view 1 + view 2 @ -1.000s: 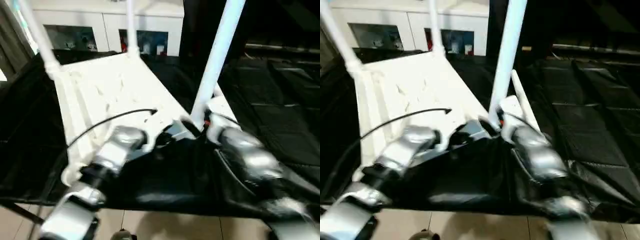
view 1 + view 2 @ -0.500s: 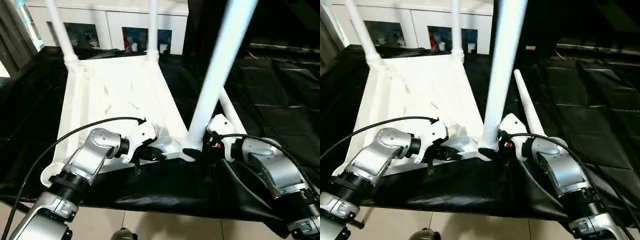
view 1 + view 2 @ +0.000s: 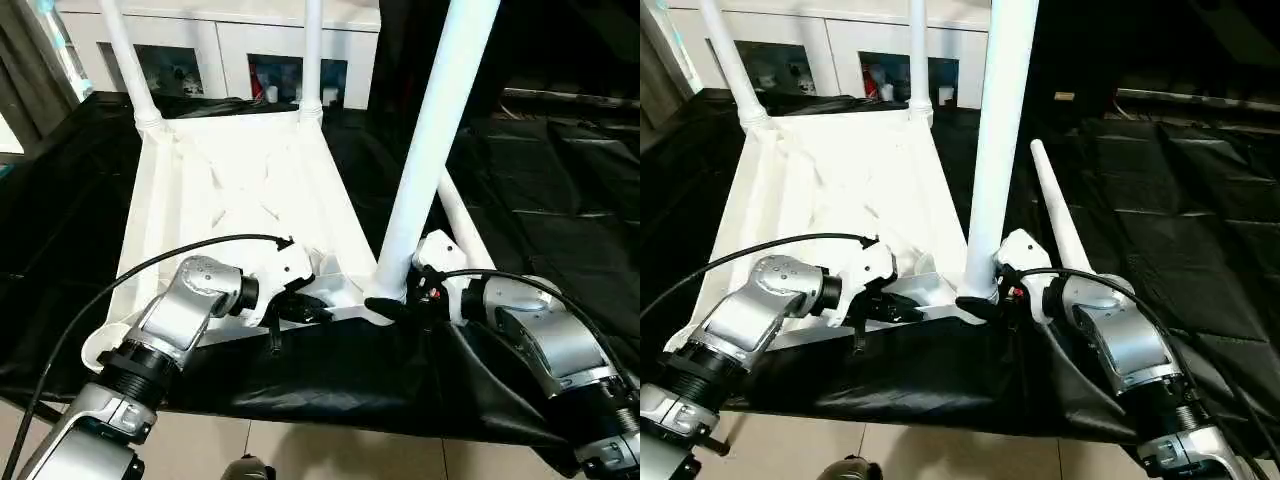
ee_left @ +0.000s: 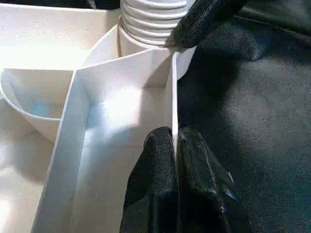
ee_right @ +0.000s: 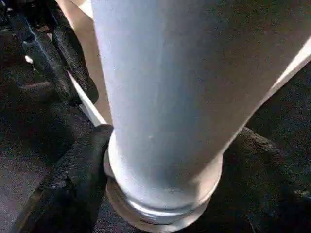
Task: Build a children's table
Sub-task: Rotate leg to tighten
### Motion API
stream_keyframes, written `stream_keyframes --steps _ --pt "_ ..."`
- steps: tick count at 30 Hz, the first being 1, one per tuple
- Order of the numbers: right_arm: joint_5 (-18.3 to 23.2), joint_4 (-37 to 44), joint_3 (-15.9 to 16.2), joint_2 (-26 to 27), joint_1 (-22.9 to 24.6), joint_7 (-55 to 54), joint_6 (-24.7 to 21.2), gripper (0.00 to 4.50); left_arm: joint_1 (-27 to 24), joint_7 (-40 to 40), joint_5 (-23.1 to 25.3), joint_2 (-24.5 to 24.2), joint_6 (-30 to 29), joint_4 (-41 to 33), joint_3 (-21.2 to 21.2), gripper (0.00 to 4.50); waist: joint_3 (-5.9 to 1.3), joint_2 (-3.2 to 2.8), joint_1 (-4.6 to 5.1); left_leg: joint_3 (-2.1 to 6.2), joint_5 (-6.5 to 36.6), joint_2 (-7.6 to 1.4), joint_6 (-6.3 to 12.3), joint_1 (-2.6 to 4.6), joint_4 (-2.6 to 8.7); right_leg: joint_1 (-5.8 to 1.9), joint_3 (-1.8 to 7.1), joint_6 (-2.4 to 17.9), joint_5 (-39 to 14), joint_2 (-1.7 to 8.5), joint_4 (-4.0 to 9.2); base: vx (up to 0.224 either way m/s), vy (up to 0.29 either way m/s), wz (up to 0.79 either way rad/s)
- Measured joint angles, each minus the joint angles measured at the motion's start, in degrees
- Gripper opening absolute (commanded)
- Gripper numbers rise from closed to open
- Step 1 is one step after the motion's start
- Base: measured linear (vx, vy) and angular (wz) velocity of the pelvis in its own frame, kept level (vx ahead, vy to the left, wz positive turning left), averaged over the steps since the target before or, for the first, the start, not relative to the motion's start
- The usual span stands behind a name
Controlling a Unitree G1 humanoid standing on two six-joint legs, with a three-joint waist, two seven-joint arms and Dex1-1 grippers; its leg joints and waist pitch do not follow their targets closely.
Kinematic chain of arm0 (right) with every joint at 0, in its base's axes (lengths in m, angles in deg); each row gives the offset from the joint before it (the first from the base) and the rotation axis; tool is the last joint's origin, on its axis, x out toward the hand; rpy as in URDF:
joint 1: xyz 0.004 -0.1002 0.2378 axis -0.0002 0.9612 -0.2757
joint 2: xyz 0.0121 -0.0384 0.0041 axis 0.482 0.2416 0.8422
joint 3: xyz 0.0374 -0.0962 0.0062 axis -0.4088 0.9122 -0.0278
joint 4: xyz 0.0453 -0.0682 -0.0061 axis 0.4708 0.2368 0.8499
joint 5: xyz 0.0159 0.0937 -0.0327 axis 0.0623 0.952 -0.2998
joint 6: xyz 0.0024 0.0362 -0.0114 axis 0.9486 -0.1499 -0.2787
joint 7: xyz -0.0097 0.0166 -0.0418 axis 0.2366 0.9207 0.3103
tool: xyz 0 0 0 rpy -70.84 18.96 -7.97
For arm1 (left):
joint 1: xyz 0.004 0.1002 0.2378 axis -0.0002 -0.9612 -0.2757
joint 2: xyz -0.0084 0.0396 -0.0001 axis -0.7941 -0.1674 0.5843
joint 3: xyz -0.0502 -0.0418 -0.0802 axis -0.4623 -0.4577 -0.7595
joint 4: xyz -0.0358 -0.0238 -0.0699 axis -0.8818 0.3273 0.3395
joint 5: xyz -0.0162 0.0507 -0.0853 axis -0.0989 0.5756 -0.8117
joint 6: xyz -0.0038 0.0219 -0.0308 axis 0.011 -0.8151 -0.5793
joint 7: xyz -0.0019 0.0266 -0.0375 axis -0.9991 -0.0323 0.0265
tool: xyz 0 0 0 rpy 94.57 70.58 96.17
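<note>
Where the near leg (image 3: 997, 130) rises out of frame, its top is cut off, as are the tops of the two far legs (image 3: 128, 62) (image 3: 312, 55). Tabletop (image 3: 240, 190) lies upside down on a black sheet (image 3: 560, 230) covering the worktop, ribbed underside up. Fourth leg (image 3: 1058, 222) lies loose on the sheet just beside the tabletop's right edge, its lower part hidden behind the right forearm.

Left gripper (image 4: 174, 141): fingers closed, pinching a thin upright rib of the tabletop near the near-right corner socket. In the left wrist view the socket shows ridged rings (image 4: 153, 19), with a black fingertip of the other gripper touching them.

Right gripper (image 5: 160, 194): fingers (image 5: 73, 170) sit either side of the near leg's flared base at the socket; whether they press it or stand just off it is hard to make out, the leg blocking most of the wrist view.

White cabinet (image 3: 220, 50) with glass doors stands beyond the tabletop's far end, contents too small to tell. A black cable (image 3: 150, 265) arcs over the left forearm.
</note>
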State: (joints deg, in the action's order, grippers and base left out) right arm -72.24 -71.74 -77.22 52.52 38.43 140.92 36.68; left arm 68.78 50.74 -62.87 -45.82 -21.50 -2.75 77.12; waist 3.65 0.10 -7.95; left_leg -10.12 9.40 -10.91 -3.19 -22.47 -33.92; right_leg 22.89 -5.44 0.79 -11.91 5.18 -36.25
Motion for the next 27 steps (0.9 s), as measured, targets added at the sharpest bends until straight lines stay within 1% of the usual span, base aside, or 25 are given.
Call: stream_keyframes --steps 1,3,6,8,11,12,13,14,15,16,19,21,24,27 --pt "0.02 0.0 0.0 0.25 0.0 0.06 0.0 3.29 0.0 -0.08 0.0 0.0 0.02 0.0 -0.07 0.0 0.0 0.0 0.01 0.0 0.0 0.0 0.0 0.01 0.0 0.0 0.0 0.0 0.0 0.0 -0.01 0.0 0.0 0.0" --pt "0.02 -0.03 -0.02 0.45 0.0 -0.18 0.0 3.05 0.01 -0.3 0.02 0.06 0.02 0.01 -0.08 0.0 0.0 0.0 0.0 0.0 -0.01 0.0 0.0 0.02 0.0 0.0 0.0 0.0 0.0 0.0 -0.02 0.0 0.0 0.0" --pt "0.01 -1.17 -1.09 2.47 -0.01 -3.24 -0.72 2.85 0.3 -2.67 0.74 1.02 0.01 0.83 -0.28 0.0 -0.01 0.02 0.03 0.0 -0.02 -0.01 0.01 0.07 -0.02 -0.02 0.0 0.01 0.02 0.0 -0.06 0.0 0.0 0.0" --pt "0.01 -4.27 -3.43 6.22 -0.65 -9.07 -1.03 2.74 1.5 -6.61 1.81 2.98 -0.2 3.12 -0.7 0.0 -0.04 0.0 0.39 -0.02 -0.05 -0.01 -0.01 0.17 -0.04 -0.07 0.03 0.02 0.08 0.0 -0.09 0.0 0.0 0.0" --pt "-0.64 -10.59 -7.33 12.63 -3.99 -21.62 -1.13 2.73 4.32 -14.99 3.59 7.49 -1.61 7.51 -1.75 0.0 -0.05 0.01 1.51 -0.04 -0.18 0.0 -0.03 0.19 -0.04 -0.07 0.05 0.03 0.26 0.0 -0.09 0.0 0.0 0.0" --pt "-0.67 -12.21 -8.27 14.28 -4.88 -24.83 -1.12 2.73 4.97 -17.22 3.89 8.78 -2.17 8.5 -1.88 0.0 -0.05 0.01 1.64 -0.05 -0.18 0.0 -0.04 0.22 -0.04 -0.08 0.05 0.03 0.27 0.0 -0.08 0.0 0.0 0.0" --pt "-0.78 -14.75 -9.69 16.71 -6.39 -29.74 -0.84 2.72 6.05 -20.48 4.33 10.9 -3.34 10.18 -2.48 0.0 -0.05 0.0 1.73 -0.06 -0.18 0.0 -0.04 0.26 -0.04 -0.11 0.06 0.03 0.28 0.0 -0.08 0.0 0.0 0.0" --pt "-0.95 -16.72 -10.6 18.06 -7.7 -33.32 -0.53 2.72 6.88 -22.94 4.41 12.58 -4.11 11.5 -3.05 0.0 -0.06 0.0 1.78 -0.06 -0.19 0.0 -0.04 0.27 -0.04 -0.12 0.07 0.04 0.29 0.0 -0.08 0.0 0.0 0.0" --pt "-1.04 -17.52 -10.92 18.63 -8.18 -34.71 -0.37 2.72 7.16 -23.98 4.45 13.2 -4.35 11.98 -3.21 0.0 -0.06 0.0 1.77 -0.07 -0.19 0.0 -0.04 0.27 -0.04 -0.13 0.07 0.04 0.29 0.0 -0.07 0.0 0.0 0.0" --pt "-1.28 -21.17 -12.32 20.99 -10.48 -40.34 0.74 2.72 8.56 -27.89 4.85 15.66 -5.07 14.17 -3.65 0.0 -0.1 0.02 1.77 -0.06 -0.19 0.0 -0.05 0.29 -0.03 -0.18 0.07 0.03 0.29 0.0 -0.02 0.0 0.0 0.0" --pt "-1.63 -24.64 -13.63 22.7 -12.41 -44.75 2.32 2.72 9.71 -30.87 5.25 17.59 -5.47 16.07 -3.95 0.0 -0.18 0.12 1.64 -0.07 -0.16 0.01 -0.03 0.29 0.06 -0.23 0.06 0.03 0.29 0.0 0.1 0.0 0.0 0.0" --pt "-1.87 -26.17 -13.91 22.94 -13.23 -45.22 3.26 3.42 10.04 -31.5 5.34 17.93 -5.44 16.68 -4.09 0.0 -0.21 0.16 1.66 -0.07 -0.17 0.01 -0.02 0.29 0.05 -0.24 0.06 0.03 0.29 0.0 0.11 0.0 0.0 0.0" --pt "-1.49 -27.28 -15.04 24.19 -13.6 -45.11 4.74 3.48 10.22 -31.57 5.37 17.98 -5.27 17.32 -4.55 0.0 -0.22 0.14 1.88 -0.07 -0.17 0.01 -0.02 0.34 0.05 -0.26 0.06 0.01 0.32 0.0 0.11 0.0 0.0 0.0" --pt "-1.37 -28.12 -15.18 24.28 -13.95 -44.41 5.64 3.85 10.3 -31.17 5.39 17.71 -4.68 17.75 -4.62 0.0 -0.22 0.14 2.07 -0.07 -0.18 0.01 -0.02 0.4 0.05 -0.31 0.06 0.01 0.33 0.0 0.11 0.0 0.0 0.0"
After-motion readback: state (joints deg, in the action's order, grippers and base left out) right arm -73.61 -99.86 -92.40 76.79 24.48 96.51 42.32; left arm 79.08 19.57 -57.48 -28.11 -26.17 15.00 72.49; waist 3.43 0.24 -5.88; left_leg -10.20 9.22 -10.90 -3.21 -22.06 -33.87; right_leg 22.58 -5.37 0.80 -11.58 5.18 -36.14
